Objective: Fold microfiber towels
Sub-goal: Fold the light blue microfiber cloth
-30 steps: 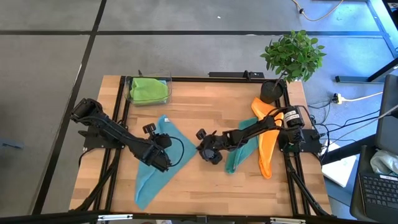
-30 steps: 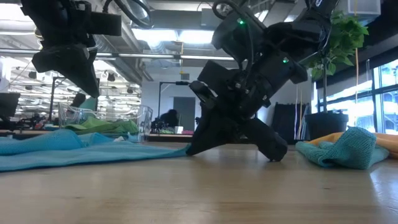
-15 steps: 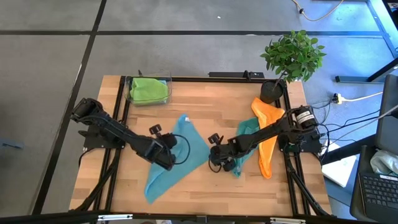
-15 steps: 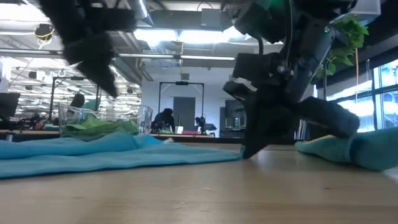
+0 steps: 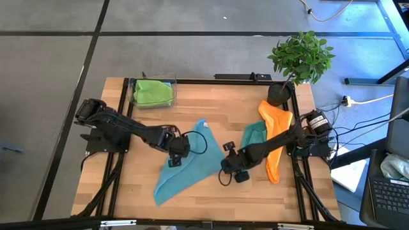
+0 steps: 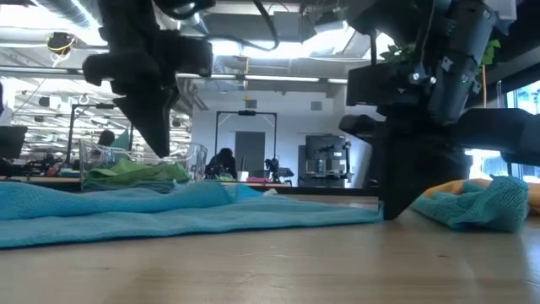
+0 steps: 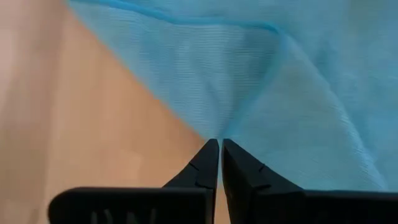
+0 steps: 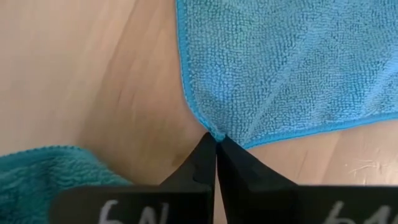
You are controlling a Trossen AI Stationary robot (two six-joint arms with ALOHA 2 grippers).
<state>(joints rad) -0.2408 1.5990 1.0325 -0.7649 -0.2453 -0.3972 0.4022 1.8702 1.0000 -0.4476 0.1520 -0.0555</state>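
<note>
A light blue towel lies spread slantwise on the middle of the table. My left gripper is shut above the edge that faces the table's left. My right gripper is shut at the towel's right corner. A teal towel lies bunched beside an orange towel at the right. A lime green towel sits in a clear bin at the far left. My left gripper hovers shut and empty above the light blue towel's left-side edge, coming steeply from above. A fold shows in the cloth below it, and the rest of the towel lies on the table. My right gripper pinches the towel's right corner at its hem between its two fingertips, also steeply from above. The corner sits at table height and the cloth lies flat behind it.
A clear bin stands at the far left and a potted plant at the far right corner. Black frame rails run along both table sides. Bare wood shows along the near edge.
Both grippers have moved toward the table's right edge, the right one also a little nearer, and both wrists have turned. The light blue towel has slid right along the table with the right one and now lies wider spread, its right corner drawn out.
</note>
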